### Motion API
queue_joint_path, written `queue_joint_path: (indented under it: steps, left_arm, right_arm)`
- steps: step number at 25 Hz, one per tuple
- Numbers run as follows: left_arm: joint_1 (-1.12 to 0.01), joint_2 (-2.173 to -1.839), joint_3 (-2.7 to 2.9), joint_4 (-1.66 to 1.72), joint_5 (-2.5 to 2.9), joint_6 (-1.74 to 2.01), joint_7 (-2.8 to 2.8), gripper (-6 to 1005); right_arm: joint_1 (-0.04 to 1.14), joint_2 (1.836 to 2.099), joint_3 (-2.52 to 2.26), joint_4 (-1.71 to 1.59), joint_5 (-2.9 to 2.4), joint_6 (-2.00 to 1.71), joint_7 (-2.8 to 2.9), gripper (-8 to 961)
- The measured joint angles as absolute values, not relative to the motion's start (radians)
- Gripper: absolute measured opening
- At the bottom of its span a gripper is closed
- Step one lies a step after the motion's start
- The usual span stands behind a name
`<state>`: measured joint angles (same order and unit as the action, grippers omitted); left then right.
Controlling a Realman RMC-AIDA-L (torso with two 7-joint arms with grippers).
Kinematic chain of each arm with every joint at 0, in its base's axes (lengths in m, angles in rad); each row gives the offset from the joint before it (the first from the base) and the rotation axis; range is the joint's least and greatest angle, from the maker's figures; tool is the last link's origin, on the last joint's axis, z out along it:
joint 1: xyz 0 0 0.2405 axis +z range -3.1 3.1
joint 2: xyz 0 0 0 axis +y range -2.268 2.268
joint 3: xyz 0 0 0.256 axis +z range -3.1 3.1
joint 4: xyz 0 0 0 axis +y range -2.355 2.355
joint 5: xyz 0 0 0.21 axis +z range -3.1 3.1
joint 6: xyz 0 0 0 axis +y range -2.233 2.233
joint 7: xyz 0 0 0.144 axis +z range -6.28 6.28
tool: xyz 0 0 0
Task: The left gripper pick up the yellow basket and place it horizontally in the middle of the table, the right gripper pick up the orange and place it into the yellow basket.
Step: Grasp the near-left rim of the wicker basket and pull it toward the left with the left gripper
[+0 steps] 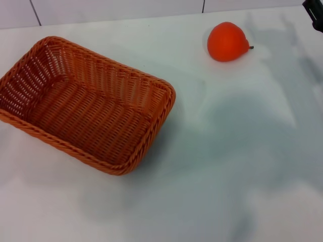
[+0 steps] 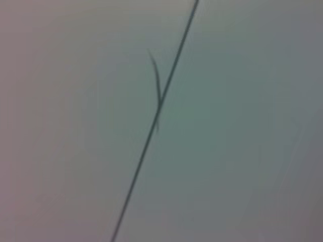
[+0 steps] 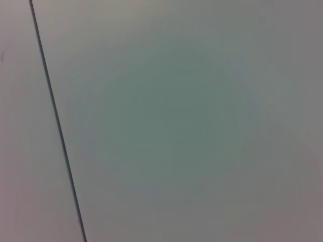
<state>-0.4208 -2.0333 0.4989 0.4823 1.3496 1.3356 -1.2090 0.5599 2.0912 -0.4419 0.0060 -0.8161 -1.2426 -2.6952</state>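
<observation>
The basket (image 1: pixel 88 103), an orange-brown woven wicker basket, sits on the white table (image 1: pixel 242 166) at the left of the head view, turned at an angle and empty. The orange (image 1: pixel 228 42) lies on the table at the back right, apart from the basket, with its dark stem pointing right. Only a black sliver of the right gripper (image 1: pixel 315 12) shows at the top right corner, to the right of the orange. The left gripper is out of view. Neither wrist view shows the basket, the orange or any fingers.
A light wall with dark seams runs along the table's back edge (image 1: pixel 126 20). The left wrist view shows a plain pale surface with a dark seam (image 2: pixel 156 111). The right wrist view shows the same kind of surface and seam (image 3: pixel 55 121).
</observation>
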Motion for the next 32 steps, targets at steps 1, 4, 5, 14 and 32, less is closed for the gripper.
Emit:
queue_joint_path:
  steps: [1,4,5,14,32]
  left_arm:
    - [-0.42,-2.025,0.531,0.52,1.37,1.322,-1.257,665]
    - [-0.437,-1.987,0.582,0.621,1.492,1.303,-1.401,688]
    - [-0.452,-1.971,0.588,0.654,1.55,1.3,-1.458,695]
    - [-0.649,-1.861,0.645,0.789,2.163,1.309,-1.842,791]
    - [-0.855,-1.866,0.754,0.688,2.642,1.289,-2.069,799]
  right_arm:
    - [0.563,2.092,-0.442,0.006,-0.816,-1.237,-2.695,946]
    - [0.576,2.093,-0.447,0.009,-0.818,-1.231,-2.695,946]
    - [0.58,2.094,-0.448,0.011,-0.818,-1.23,-2.695,946]
    - [0.591,2.097,-0.451,0.018,-0.822,-1.23,-2.661,946]
    - [0.582,2.097,-0.443,0.048,-0.822,-1.221,-2.635,945]
